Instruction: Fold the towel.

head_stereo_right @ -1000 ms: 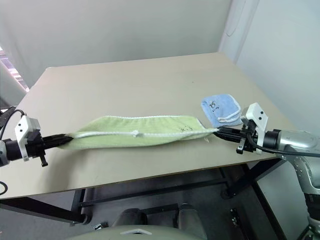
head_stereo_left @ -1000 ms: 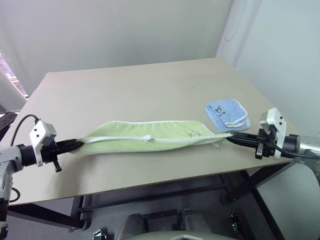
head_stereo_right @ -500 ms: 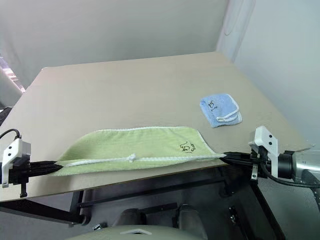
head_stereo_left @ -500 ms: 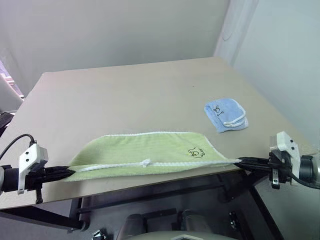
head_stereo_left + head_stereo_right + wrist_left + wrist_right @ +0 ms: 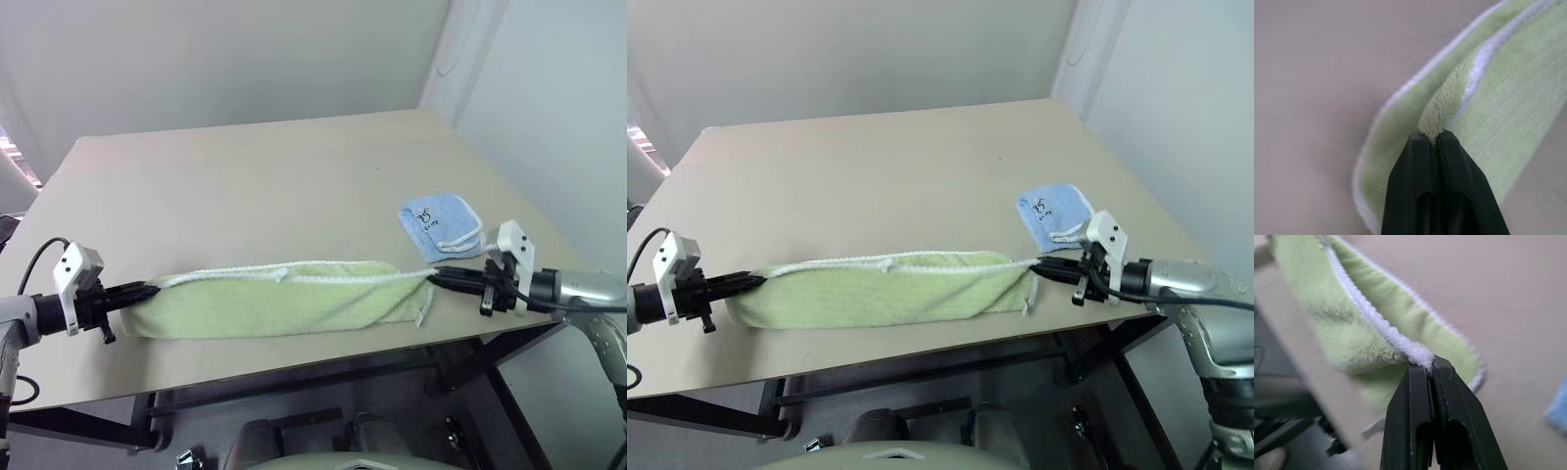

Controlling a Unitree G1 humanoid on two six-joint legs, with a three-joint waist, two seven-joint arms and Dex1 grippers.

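Left eye view: beige bench [image 5: 245,176] under a long green towel [image 5: 274,305] stretched along the near edge, folded lengthwise, white edging on the far side. Small blue cloth [image 5: 441,227] folded on the bench just beyond the towel's right end, apart from it. Nothing between the towel and either arm. Left end effector [image 5: 147,290] clamped shut on the towel's left corner; right end effector [image 5: 434,278] clamped shut on the right corner, white edging pulled taut between the two.

Right eye view: same layout; towel [image 5: 877,294] sagging onto the bench below the taut edge, a short white tag hanging at its right end. Blue cloth [image 5: 1050,217] close behind the right end effector [image 5: 1038,265].

Left wrist view: black fingers [image 5: 1413,181] pressed together on a pinch of green pile at the towel [image 5: 1508,98] corner, lower layer curving beneath on the bench [image 5: 1317,63].

Right wrist view: fingers [image 5: 1418,411] closed on the white edging of the towel [image 5: 1347,338], bench edge just beside, a sliver of the blue cloth [image 5: 1559,409] to one side.
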